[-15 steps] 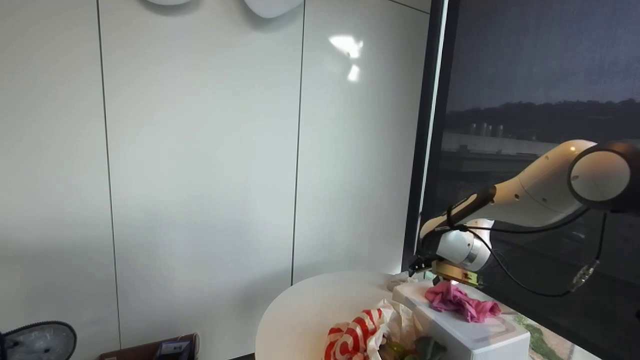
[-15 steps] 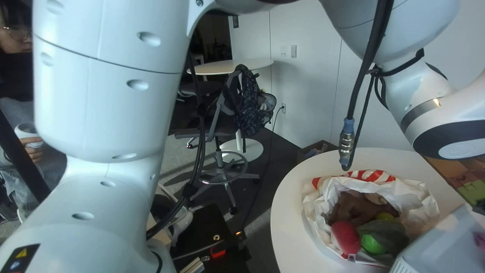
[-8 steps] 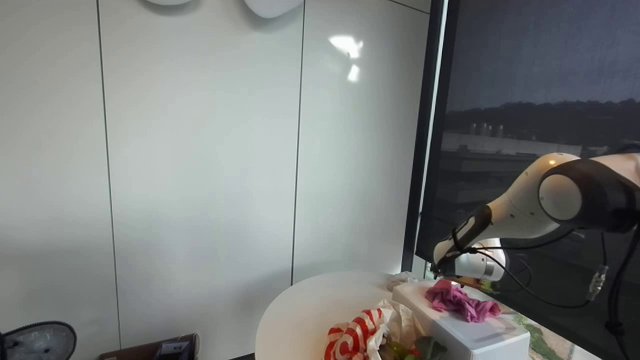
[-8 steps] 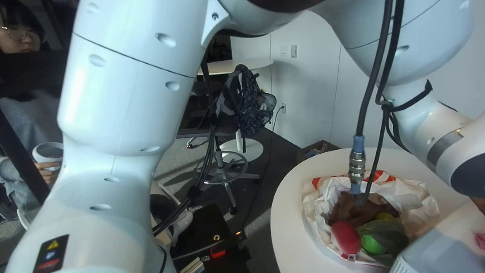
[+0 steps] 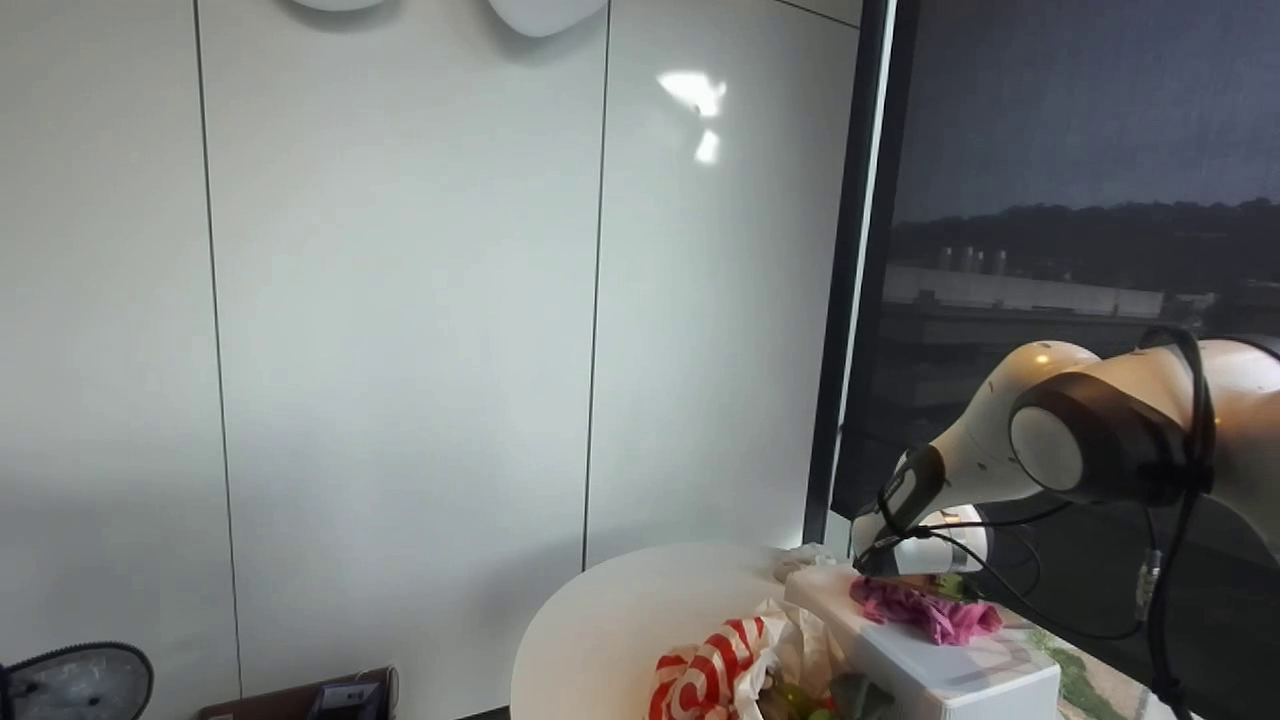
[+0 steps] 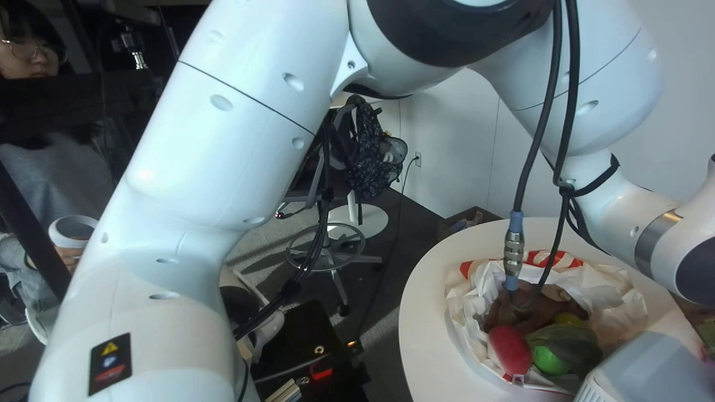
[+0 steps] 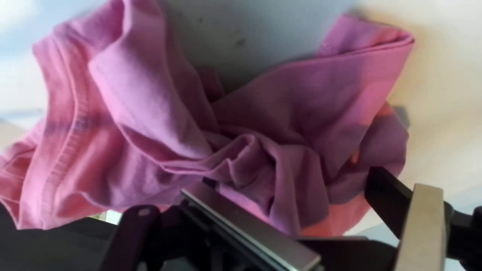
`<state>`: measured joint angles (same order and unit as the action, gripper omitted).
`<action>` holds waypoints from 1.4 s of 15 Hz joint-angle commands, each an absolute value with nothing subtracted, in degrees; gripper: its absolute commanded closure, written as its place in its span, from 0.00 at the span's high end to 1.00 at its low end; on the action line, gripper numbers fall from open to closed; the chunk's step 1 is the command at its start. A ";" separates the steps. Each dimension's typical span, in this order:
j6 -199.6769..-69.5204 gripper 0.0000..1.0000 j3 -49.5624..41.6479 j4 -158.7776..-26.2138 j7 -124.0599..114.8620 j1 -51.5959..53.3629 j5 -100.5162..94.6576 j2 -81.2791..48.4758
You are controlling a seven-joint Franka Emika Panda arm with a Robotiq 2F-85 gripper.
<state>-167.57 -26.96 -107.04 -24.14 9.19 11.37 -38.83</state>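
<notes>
jaws parted at the pink cloth (image 7: 233, 150)

they stand wide, gripping nothing, the cloth crumpled on a white box (image 5: 930, 670). my read: poised to grasp; next probably calls for closing on a fold. beside the box, a striped bag (image 5: 700, 675) sits on the bench (image 5: 600, 620).

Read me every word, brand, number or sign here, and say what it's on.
No words, brands or numbers can be read.
Sticker on the arm: yellow warning triangle; the other marks are too small to read.
Tag at the edge of the bag: too small to read.
</notes>
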 commanded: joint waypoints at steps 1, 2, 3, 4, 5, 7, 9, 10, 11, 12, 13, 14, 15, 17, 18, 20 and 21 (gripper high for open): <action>-165.15 0.72 -30.75 -102.65 -30.24 10.95 6.82 -42.13; -164.61 0.71 -31.39 -102.02 -31.13 11.07 5.91 -42.64; -163.74 0.70 -31.73 -101.58 -32.01 11.08 5.30 -42.87; -163.33 0.62 -32.01 -101.28 -32.74 11.08 4.71 -43.06; -162.58 0.54 -32.04 -101.11 -33.23 11.05 4.34 -42.96; -161.16 0.39 -32.06 -100.81 -34.31 11.04 3.53 -42.76; -159.81 0.23 -31.69 -100.53 -35.20 10.79 2.80 -42.35; -158.64 0.17 -31.17 -100.52 -35.35 10.46 2.58 -41.81; -157.39 0.11 -30.68 -100.50 -35.46 10.15 2.36 -41.27; -155.62 0.09 -30.22 -100.50 -35.53 9.87 2.16 -40.57; -154.11 0.06 -29.60 -100.63 -35.34 9.53 1.92 -39.70; -152.49 0.03 -29.06 -100.85 -35.19 9.32 1.69 -38.61; -151.02 0.07 -28.79 -101.04 -35.36 9.33 1.22 -37.71; -149.12 0.08 -27.45 -102.47 -34.30 9.00 0.32 -34.52; -148.58 0.08 -25.98 -103.11 -33.19 8.21 0.33 -32.75; -148.42 0.08 -22.39 -105.03 -30.25 6.35 1.13 -28.66; -148.58 0.08 -20.13 -106.34 -28.12 5.08 2.10 -26.25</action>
